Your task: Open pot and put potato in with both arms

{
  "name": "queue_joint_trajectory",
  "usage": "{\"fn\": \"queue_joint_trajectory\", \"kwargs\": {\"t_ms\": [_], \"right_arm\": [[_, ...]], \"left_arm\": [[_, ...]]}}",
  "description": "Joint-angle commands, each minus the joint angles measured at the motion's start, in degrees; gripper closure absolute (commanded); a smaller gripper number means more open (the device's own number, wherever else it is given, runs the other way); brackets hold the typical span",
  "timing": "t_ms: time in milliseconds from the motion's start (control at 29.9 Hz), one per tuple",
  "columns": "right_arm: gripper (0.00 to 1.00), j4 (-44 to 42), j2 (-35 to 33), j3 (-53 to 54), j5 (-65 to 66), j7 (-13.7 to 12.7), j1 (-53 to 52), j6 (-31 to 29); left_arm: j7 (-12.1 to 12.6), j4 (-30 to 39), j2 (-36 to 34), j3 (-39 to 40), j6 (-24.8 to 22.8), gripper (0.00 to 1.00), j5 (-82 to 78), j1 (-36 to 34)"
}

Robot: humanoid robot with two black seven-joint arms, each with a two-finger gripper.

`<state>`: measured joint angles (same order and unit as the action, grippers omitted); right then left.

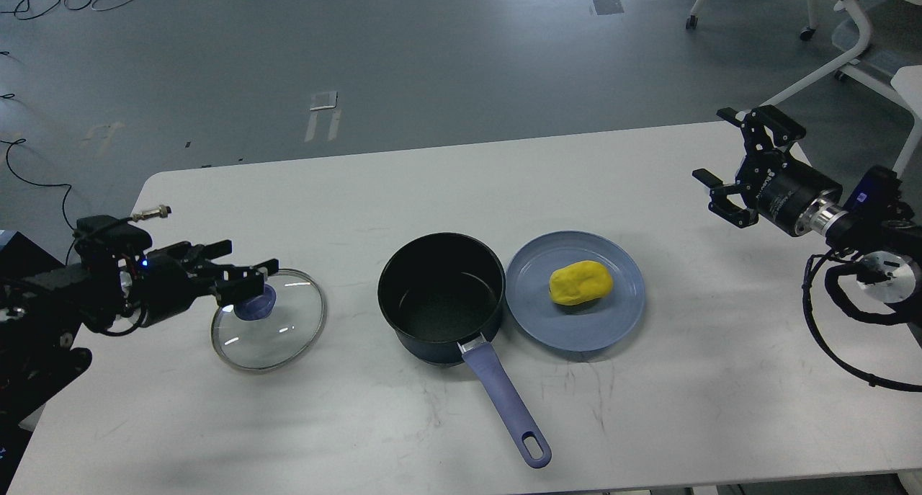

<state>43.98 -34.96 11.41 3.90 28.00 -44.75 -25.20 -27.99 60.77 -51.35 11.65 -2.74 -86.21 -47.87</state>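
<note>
With the glass lid (pixel 268 320) parked at nine o'clock, its knob pinched by the left hand (pixel 248 279), the pot (pixel 441 293) sits uncovered for the potato (pixel 580 282) on the plate (pixel 576 336) at three o'clock, the right hand (pixel 731 160) spread wide over the counter (pixel 648 423).

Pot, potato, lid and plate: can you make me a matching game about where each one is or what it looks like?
Things:
1. pot
2. potato
3. glass lid
4. plate

Descriptions:
A. yellow, lying on the plate
B. blue, just right of the pot
C. open, nothing inside
D. off the pot, at the left gripper

Pairs: 1-C, 2-A, 3-D, 4-B
</note>
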Motion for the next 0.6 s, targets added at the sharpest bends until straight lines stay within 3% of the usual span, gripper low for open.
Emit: {"fn": "queue_joint_trajectory", "kwargs": {"t_ms": [0,67,134,267,401,568], "right_arm": [[0.00,4.1,-3.2,-3.2,10.2,0.0,-4.5,0.0],[0.00,7.7,-5.4,-6.6,18.9,0.0,-9.4,0.0],[0.00,9.6,-6.3,-10.6,23.7,0.0,-14.2,0.0],[0.00,11.7,-6.4,-19.2,29.0,0.0,-23.5,0.0],[0.00,16.8,-5.3,-32.7,43.3,0.0,-35.8,0.6],[0.00,20.1,1.7,-44.7,56.7,0.0,-45.7,1.3]], "left_arm": [[0.0,0.8,0.2,0.4,-6.8,0.02,17.4,-4.2],[0.0,0.8,0.5,0.5,-12.8,0.02,32.2,-6.7],[0.0,0.8,0.6,0.7,-15.4,0.02,43.4,-7.5],[0.0,0.8,2.0,0.9,-15.8,0.02,57.2,-7.6],[0.0,-0.2,3.5,1.9,-16.2,0.02,64.5,-7.5],[0.0,0.0,3.7,6.3,-20.4,0.02,73.4,-5.1]]}}
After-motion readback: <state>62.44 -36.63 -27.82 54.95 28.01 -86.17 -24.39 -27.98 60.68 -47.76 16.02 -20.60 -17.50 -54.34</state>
